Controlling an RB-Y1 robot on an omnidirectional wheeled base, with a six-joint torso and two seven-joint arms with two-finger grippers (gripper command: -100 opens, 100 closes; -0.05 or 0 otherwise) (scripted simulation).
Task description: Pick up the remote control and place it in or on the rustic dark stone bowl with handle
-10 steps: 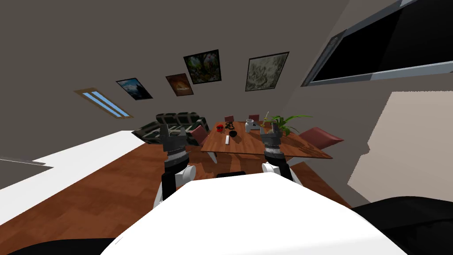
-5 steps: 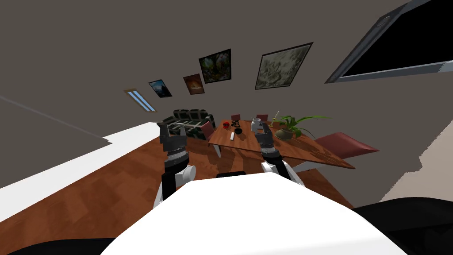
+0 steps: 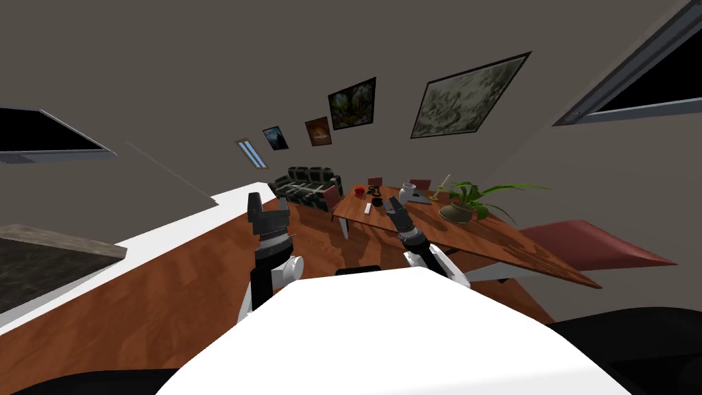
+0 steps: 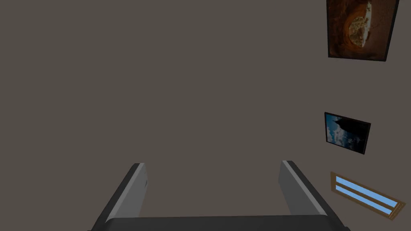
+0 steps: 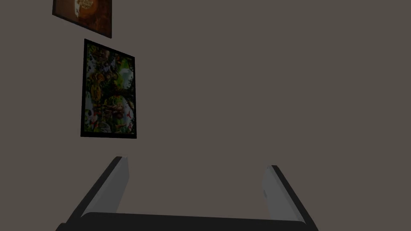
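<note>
Hold both forearms raised ahead of the chest, elbows low, wrists up. Carry the left tool (image 3: 267, 206) upright over the wood floor (image 3: 171, 288), well short of the counter (image 3: 493, 236) and off its near left corner. Find its fingers (image 4: 130, 188) spread about a third of the width apart in the left wrist view, with nothing between them: open and empty. Lean the right tool (image 3: 394, 204) forward and a little inward, so that it overlaps the counter's near end in the head view, just this side of the task's things. Read its fingers (image 5: 277, 192) in the right wrist view as parted just as wide, gripping nothing.

See the remote control (image 3: 368, 207) as a small, slim white bar lying flat on the brown wooden counter, toward its far left part. Spot the bowl (image 3: 377, 201) just beside it, on the side nearer the right tool: small, round, almost black. Cannot make out its handle, nor tell whether the two touch. Note beyond them a red object (image 3: 358, 190) and a black tangle (image 3: 373, 190), further along a white jug (image 3: 407, 193) and a potted plant (image 3: 469, 206) with long green leaves. Make out a dark red chair (image 3: 589, 243) at the counter's near right side and a dark checked sofa (image 3: 305, 182) by the wall behind
</note>
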